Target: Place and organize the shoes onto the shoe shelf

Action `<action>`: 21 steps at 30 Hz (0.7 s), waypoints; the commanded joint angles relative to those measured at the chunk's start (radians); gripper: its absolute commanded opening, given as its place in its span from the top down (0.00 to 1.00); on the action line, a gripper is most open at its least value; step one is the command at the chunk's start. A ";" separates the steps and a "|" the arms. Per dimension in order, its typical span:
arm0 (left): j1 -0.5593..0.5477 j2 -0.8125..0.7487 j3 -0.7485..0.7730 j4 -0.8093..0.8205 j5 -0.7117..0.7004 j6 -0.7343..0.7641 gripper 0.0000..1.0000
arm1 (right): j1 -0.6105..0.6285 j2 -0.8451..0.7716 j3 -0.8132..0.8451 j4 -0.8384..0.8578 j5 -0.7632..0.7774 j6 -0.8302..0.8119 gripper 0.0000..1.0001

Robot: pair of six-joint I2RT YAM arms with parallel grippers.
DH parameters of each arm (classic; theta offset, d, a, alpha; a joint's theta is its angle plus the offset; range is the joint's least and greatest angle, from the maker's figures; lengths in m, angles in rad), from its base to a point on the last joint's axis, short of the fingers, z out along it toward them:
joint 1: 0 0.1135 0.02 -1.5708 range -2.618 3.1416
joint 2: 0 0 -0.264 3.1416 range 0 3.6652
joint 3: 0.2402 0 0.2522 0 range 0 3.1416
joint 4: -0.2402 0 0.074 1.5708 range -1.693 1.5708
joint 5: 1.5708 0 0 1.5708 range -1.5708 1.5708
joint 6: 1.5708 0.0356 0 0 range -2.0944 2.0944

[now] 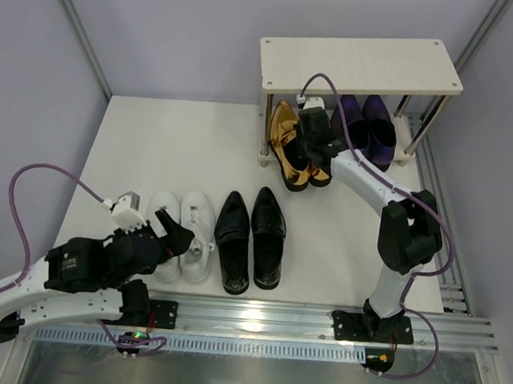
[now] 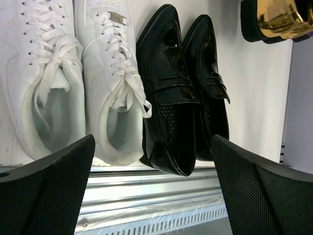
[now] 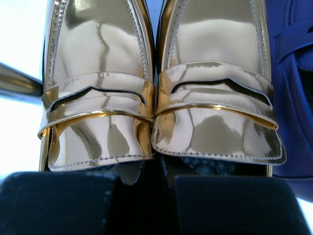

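Observation:
The shoe shelf (image 1: pixel 360 62) stands at the back right. The purple loafers (image 1: pixel 368 130) sit on the right of its lower tier. My right gripper (image 1: pixel 315 157) is shut on the gold loafers (image 1: pixel 290 155), pinching their inner sides together (image 3: pixel 156 73). Their toes are under the top board and their heels stick out in front. The white sneakers (image 1: pixel 182 231) and black loafers (image 1: pixel 251 240) stand side by side on the table near the front edge. My left gripper (image 1: pixel 177 239) is open and empty, by the sneakers' heels (image 2: pixel 73 73), with the black loafers (image 2: pixel 181 88) ahead.
The shelf's top board is bare. A metal rail (image 1: pixel 255 321) runs along the table's front edge, just under my left gripper (image 2: pixel 152 196). Grey walls close in the left, back and right. The purple loafers (image 3: pixel 293 73) lie close to the right of the gold pair.

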State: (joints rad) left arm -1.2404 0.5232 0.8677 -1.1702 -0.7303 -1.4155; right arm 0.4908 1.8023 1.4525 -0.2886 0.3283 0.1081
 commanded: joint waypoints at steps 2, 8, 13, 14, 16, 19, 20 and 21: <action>0.004 -0.012 0.040 -0.054 -0.055 -0.037 0.01 | 0.003 -0.008 0.173 0.276 -0.008 -0.028 0.96; 0.004 -0.012 0.044 -0.066 -0.058 -0.042 0.01 | -0.011 0.086 0.290 0.269 -0.028 -0.025 0.96; 0.004 -0.009 0.044 -0.071 -0.061 -0.045 0.01 | -0.026 0.144 0.347 0.275 -0.022 -0.010 0.96; 0.004 -0.009 0.045 -0.071 -0.060 -0.043 0.01 | -0.027 0.143 0.345 0.281 -0.014 -0.010 0.96; 0.002 -0.008 0.042 -0.072 -0.060 -0.048 0.01 | -0.028 0.134 0.336 0.284 0.015 0.010 0.96; 0.004 -0.005 0.040 -0.065 -0.061 -0.051 0.01 | -0.023 0.095 0.289 0.282 0.092 0.071 0.96; 0.004 -0.005 0.039 -0.060 -0.063 -0.050 0.01 | -0.018 0.089 0.276 0.284 0.132 0.087 0.96; 0.004 -0.005 0.034 -0.056 -0.063 -0.049 0.01 | -0.012 0.083 0.255 0.284 0.188 0.099 0.96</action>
State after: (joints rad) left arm -1.2404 0.5167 0.8803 -1.2297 -0.7437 -1.4399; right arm 0.4713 2.0094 1.6825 -0.2367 0.3553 0.1249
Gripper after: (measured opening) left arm 0.989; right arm 0.104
